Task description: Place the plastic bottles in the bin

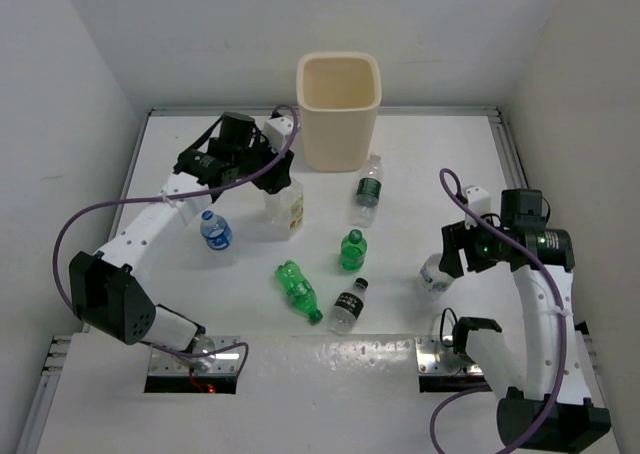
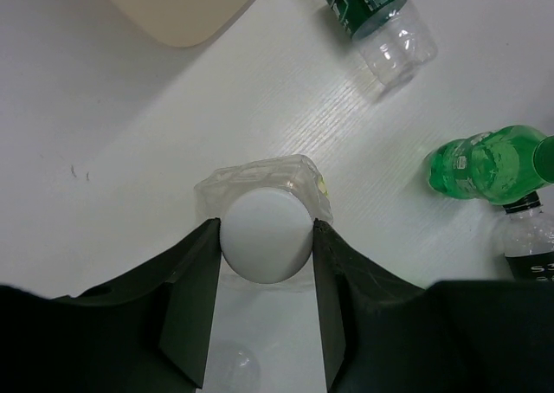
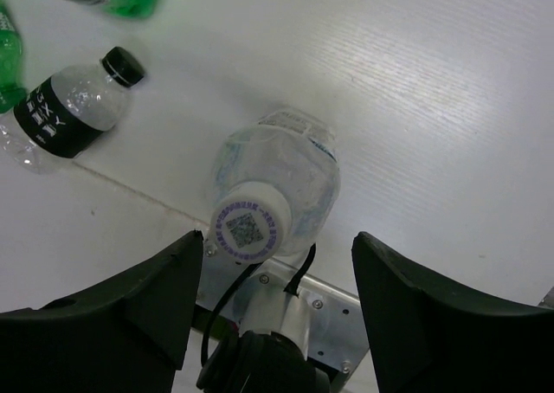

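Note:
The cream bin [image 1: 338, 109] stands at the back of the table. My left gripper [image 1: 279, 181] [image 2: 267, 225] is shut on the white cap [image 2: 267, 237] of a wide clear bottle [image 1: 286, 212] that stands upright just left of the bin. My right gripper [image 1: 446, 260] [image 3: 277, 239] is open, its fingers on either side of an upright clear bottle [image 1: 432, 275] [image 3: 286, 181] with a coded white cap [image 3: 249, 228]; the left finger is close to the cap. Several other bottles lie or stand mid-table.
A blue-labelled bottle [image 1: 216, 234] stands left of centre. A green-labelled clear bottle [image 1: 368, 192] lies near the bin. A green bottle [image 1: 352, 250] stands mid-table, another green one [image 1: 298, 289] and a black-labelled bottle [image 1: 348, 306] [image 3: 74, 103] lie nearer. White walls enclose the table.

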You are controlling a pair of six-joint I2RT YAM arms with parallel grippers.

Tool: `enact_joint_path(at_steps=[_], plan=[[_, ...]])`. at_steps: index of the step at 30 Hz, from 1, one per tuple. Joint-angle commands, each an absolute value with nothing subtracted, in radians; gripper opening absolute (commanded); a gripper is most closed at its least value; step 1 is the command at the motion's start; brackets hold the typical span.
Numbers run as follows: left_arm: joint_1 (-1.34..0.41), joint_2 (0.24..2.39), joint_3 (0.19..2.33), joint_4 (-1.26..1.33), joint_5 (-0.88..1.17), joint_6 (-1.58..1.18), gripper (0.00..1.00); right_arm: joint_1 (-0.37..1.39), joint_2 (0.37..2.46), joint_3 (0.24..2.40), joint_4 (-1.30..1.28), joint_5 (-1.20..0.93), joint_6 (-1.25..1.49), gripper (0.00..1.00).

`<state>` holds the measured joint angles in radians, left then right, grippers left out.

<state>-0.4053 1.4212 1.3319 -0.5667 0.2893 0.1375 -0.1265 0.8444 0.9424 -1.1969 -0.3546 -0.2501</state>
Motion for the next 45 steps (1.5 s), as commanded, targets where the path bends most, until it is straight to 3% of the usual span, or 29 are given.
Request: enact_joint_path(at_steps=[1, 5, 12, 19, 28, 33, 39, 45], plan=[[-0.422, 1.427, 1.358, -0.572, 0.273, 0.132, 0.01, -0.123, 0.847, 0.94, -1.123, -0.357, -0.233, 0.69], [-0.422, 1.427, 1.358, -0.572, 0.273, 0.132, 0.01, -0.121, 0.862, 0.945, -1.109, -0.357, -0.23, 0.63], [-0.422, 1.427, 1.358, -0.581, 0.273, 0.132, 0.01, -0.106, 0.891, 0.946, -1.114, -0.38, -0.236, 0.42], [-0.413, 1.427, 1.403, -0.603, 0.34, 0.167, 0.0, -0.075, 0.914, 0.994, -1.135, -0.385, -0.261, 0.0], [-0.373, 1.492, 1.888, -0.719, 0.31, 0.203, 0.0, -0.072, 1.084, 1.488, -1.042, -0.423, -0.169, 0.0], [-0.373, 1.548, 2.213, -0.698, 0.255, 0.151, 0.0, -0.049, 1.193, 1.797, -0.807, -0.446, 0.05, 0.0], [-0.373, 1.548, 2.147, -0.399, 0.255, 0.062, 0.0, 0.043, 1.276, 1.74, -0.25, -0.353, 0.234, 0.0], [-0.364, 1.686, 2.195, -0.322, 0.291, -0.052, 0.0, 0.166, 1.458, 1.839, -0.12, -0.278, 0.241, 0.0]])
